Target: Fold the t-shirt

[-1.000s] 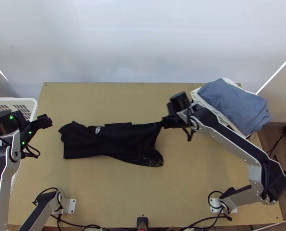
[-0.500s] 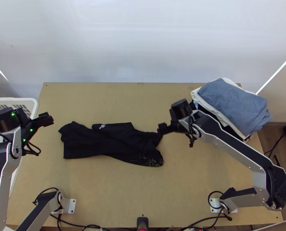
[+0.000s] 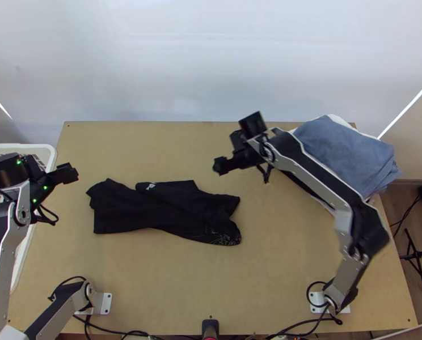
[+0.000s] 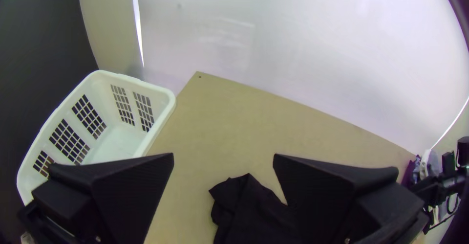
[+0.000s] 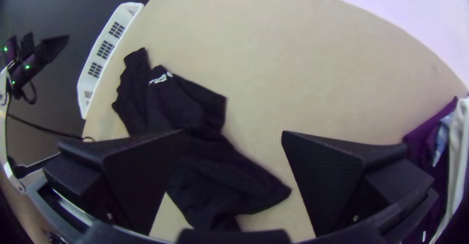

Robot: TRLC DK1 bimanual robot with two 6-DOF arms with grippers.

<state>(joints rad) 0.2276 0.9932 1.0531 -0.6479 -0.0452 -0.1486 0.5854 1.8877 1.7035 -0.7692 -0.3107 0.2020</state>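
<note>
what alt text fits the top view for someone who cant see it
A black t-shirt lies partly folded on a light wooden table; the right gripper hovers past its far side, the left gripper near a white laundry basket, and folded cloth is stacked at far right.

I count two arms, left (image 3: 1,260) and right (image 3: 326,193): silver-grey plates edging black links. Black drum-shaped wrist housings (image 3: 5,169). Green lights (image 3: 45,187), left wrist. Looped black cables (image 3: 45,219). White base plates (image 3: 106,304), dark-dotted corners.
</note>
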